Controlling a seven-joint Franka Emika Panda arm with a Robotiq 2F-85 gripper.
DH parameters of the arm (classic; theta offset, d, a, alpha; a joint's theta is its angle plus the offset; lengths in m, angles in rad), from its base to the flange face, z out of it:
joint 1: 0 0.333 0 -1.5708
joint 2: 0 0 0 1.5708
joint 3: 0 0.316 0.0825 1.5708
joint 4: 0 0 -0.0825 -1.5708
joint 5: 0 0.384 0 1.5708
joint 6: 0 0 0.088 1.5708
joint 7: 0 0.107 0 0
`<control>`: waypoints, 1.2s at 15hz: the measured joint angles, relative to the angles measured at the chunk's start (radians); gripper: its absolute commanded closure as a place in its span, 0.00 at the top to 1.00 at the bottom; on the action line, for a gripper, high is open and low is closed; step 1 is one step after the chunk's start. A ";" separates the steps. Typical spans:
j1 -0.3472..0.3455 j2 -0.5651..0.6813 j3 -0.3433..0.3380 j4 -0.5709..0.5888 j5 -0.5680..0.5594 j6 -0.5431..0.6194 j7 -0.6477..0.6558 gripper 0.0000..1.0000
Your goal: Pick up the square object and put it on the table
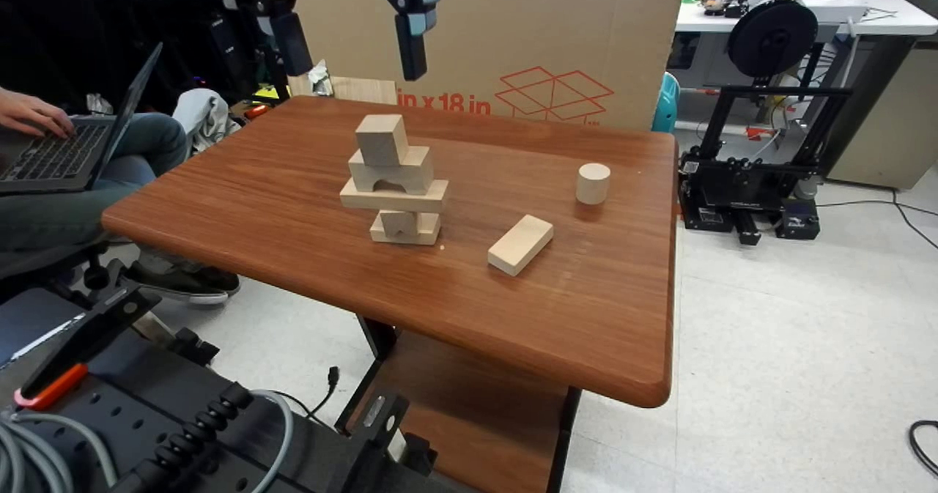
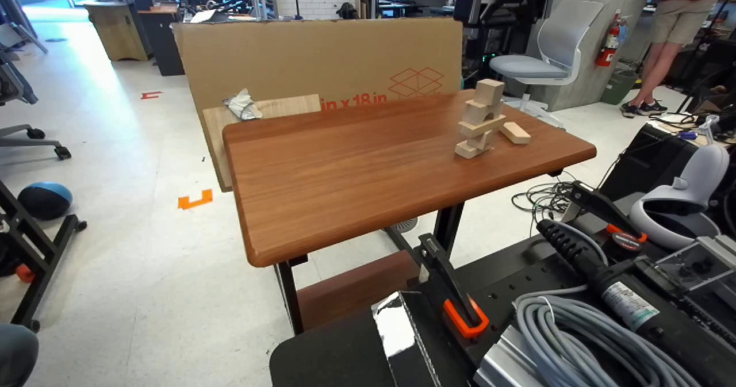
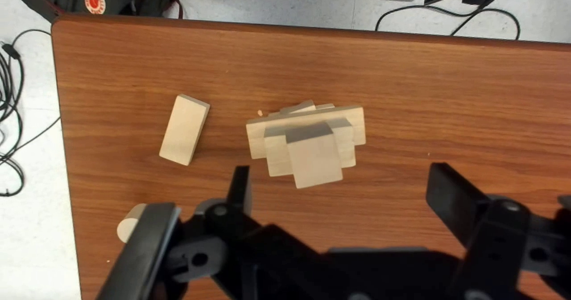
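Observation:
The square object, a pale wooden cube [image 1: 382, 141], sits on top of a small stack of wooden blocks. It also tops the stack in an exterior view [image 2: 489, 93] and in the wrist view [image 3: 315, 161]. The stack stands on the reddish-brown table [image 1: 286, 178], which also shows in an exterior view [image 2: 333, 168] and in the wrist view [image 3: 446, 99]. My gripper [image 1: 355, 57] is open and empty, raised above the table and apart from the cube. In the wrist view its spread fingers [image 3: 340, 175] show, with the cube between and just beyond them.
Under the cube are an arched block [image 1: 418, 171], a flat plank [image 1: 396, 199] and lower pieces [image 1: 405, 229]. A flat rectangular block [image 1: 521, 245] and a short cylinder [image 1: 593, 184] lie beside the stack. A cardboard sheet [image 1: 542, 31] stands behind the table. A seated person [image 1: 33, 119] is beside it.

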 measured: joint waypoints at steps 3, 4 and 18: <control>-0.009 0.018 -0.004 0.004 -0.003 0.000 -0.002 1.00; -0.011 0.025 -0.005 0.006 -0.003 0.000 -0.002 1.00; -0.013 0.153 -0.015 0.090 -0.037 0.000 0.005 0.15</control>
